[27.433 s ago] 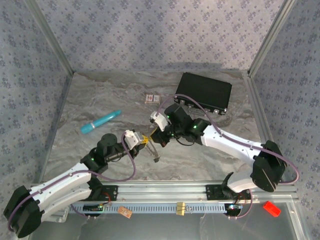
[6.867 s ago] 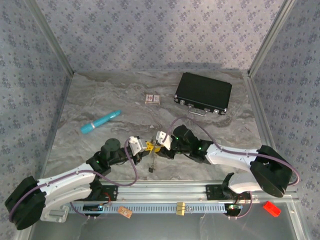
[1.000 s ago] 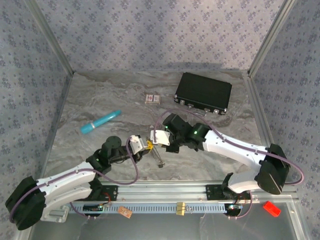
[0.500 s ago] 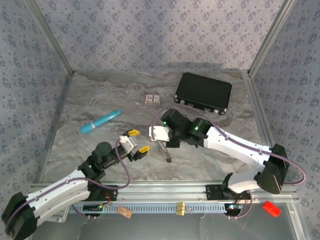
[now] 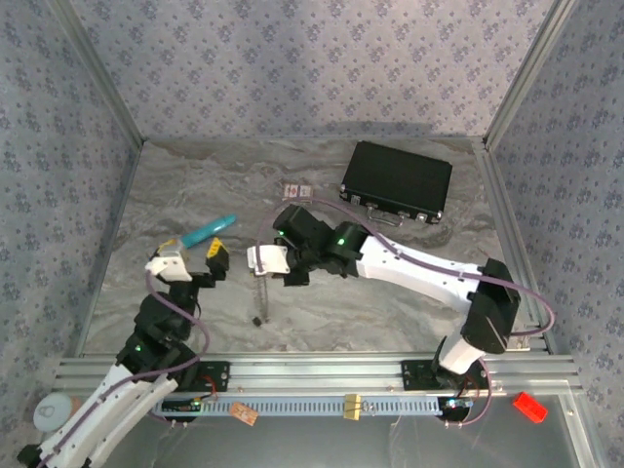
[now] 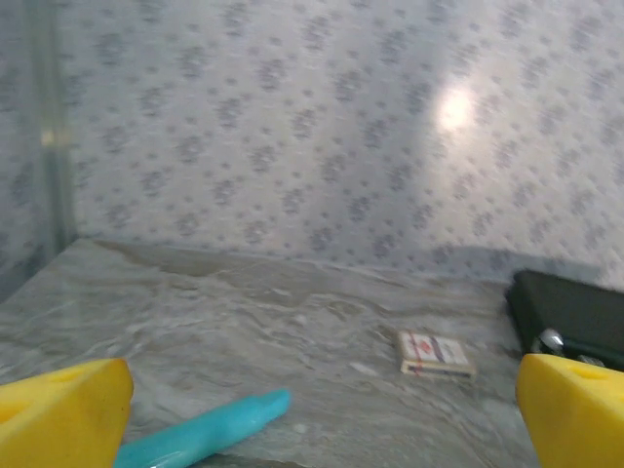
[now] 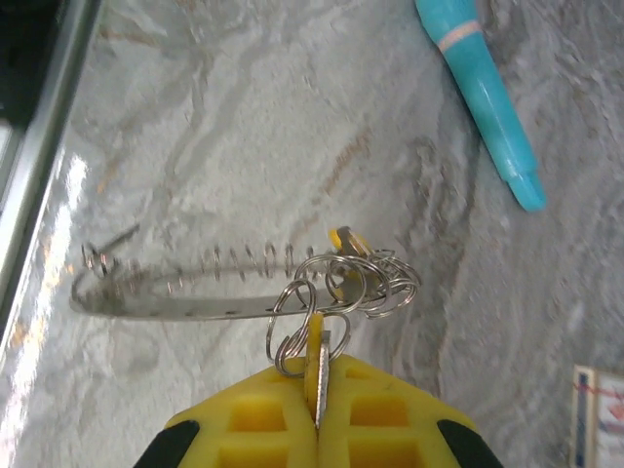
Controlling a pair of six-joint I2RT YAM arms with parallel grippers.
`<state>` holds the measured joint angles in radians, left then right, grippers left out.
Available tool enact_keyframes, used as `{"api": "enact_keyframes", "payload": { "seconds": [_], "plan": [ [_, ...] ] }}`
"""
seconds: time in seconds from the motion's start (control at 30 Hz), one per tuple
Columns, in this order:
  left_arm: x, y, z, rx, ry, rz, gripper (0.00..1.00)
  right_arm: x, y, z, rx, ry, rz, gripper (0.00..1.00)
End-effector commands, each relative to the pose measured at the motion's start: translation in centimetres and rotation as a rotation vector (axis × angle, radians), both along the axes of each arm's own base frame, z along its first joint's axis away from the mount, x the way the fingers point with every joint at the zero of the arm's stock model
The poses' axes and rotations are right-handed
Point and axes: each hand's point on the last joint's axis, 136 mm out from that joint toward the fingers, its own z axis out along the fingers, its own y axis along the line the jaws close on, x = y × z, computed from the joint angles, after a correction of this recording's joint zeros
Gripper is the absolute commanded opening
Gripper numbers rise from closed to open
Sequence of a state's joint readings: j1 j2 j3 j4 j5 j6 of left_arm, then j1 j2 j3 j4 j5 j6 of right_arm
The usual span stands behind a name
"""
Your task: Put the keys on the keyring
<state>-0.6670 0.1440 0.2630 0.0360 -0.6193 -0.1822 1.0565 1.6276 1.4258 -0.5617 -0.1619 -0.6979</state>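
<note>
Most seems done: the right gripper clamps the keyring, yellow key hanging just beyond its fingers, while left gripper stands spread, empty.

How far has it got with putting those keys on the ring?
Nearly done, it seems. The keyring hangs as a silver bunch from the shut right gripper, and a yellow key sits among its loops, apparently threaded. The left gripper is open and empty. Left to check: I cannot make out a second key, so whether it is on is unclear.
</note>
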Motion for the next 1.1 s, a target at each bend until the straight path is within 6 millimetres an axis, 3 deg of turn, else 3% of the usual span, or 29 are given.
{"api": "enact_keyframes", "payload": {
  "seconds": [0.0, 0.1, 0.23, 0.33, 0.5, 0.63, 0.73, 0.83, 0.97, 1.07],
  "plan": [
    [-0.2, 2.1, -0.3, -0.063, 0.061, 0.101, 0.99, 1.6, 2.2, 0.0, 0.045, -0.012, -0.013, 0.0],
    [0.1, 1.8, -0.6, -0.046, 0.079, 0.099, 0.99, 3.7, -0.3, -4.2, -0.144, -0.076, -0.069, 0.0],
    [0.8, 1.1, -0.9, -0.035, 0.082, 0.083, 0.99, 4.8, -6.7, -9.6, -0.467, -0.143, -0.127, 0.0],
    [1.5, 0.3, -1.2, -0.022, 0.093, 0.061, 0.99, 4.8, -10.6, -11.7, -0.629, -0.171, -0.146, 0.0],
    [2.5, -0.5, -2.2, 0.012, 0.145, 0.049, 0.99, 4.9, -14.8, -13.6, -0.747, -0.157, -0.208, 0.0],
    [3.1, -0.5, -3.2, 0.037, 0.185, 0.061, 0.99, 3.9, -20.1, -16.1, -0.903, -0.113, -0.247, 0.11],
    [3.4, -0.5, -4.0, 0.048, 0.203, 0.073, 0.99, 3.2, -23.1, -16.8, -0.96, -0.075, -0.283, 0.22],
    [3.7, -0.3, -4.4, 0.058, 0.213, 0.085, 0.99, 2.9, -24.6, -16.4, -0.962, -0.049, -0.325, 0.31],
    [4.3, -0.3, -4.5, 0.091, 0.22, 0.095, 0.99, 3.6, -24.8, -14.8, -0.87, -0.045, -0.412, 0.36],
    [4.9, -0.3, -4.5, 0.141, 0.228, 0.101, 0.99, 5.1, -23.6, -12.1, -0.676, -0.047, -0.549, 0.38]
  ]
}}
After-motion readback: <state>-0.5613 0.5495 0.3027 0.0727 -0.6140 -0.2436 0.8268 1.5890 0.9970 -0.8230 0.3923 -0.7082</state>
